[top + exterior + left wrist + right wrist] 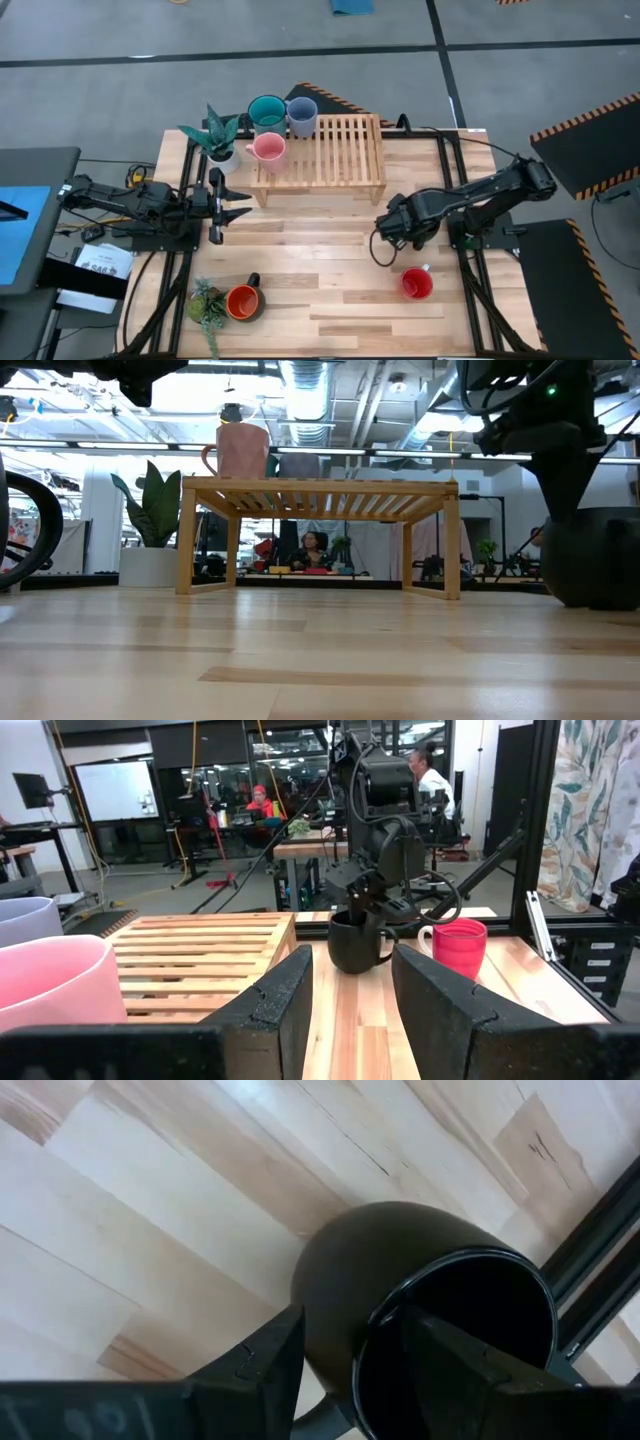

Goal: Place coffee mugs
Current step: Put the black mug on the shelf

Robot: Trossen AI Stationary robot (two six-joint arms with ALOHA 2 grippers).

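While I hold both arms where they are, this is how the desk reads to me.

Right arm: its jaws stand part open around the wall of the black mug, one finger outside, one inside the rim. I am about to grip it by the rim because that leaves the base free to set down flat. In the overhead view the right jaws sit right of the desk's middle, between the rack and the red mug.

Black mug, height: it is still on the wood.

Left arm: it waits near the left edge, level with the rack's front. Its jaws stand part open and hold nothing, kept back so the right arm has room.

Rack: the wooden slatted rack stands at the far edge. Its right part is bare, and I judge that is where this mug belongs.

Mugs already placed: teal mug, grey-blue mug and pink mug cluster at the rack's left end, packed close to save slats.

Mugs waiting: red mug toward the near right; orange mug near the front edge, left of middle, touching a small plant.

Other: a bigger potted plant stands just beside the rack's left end.
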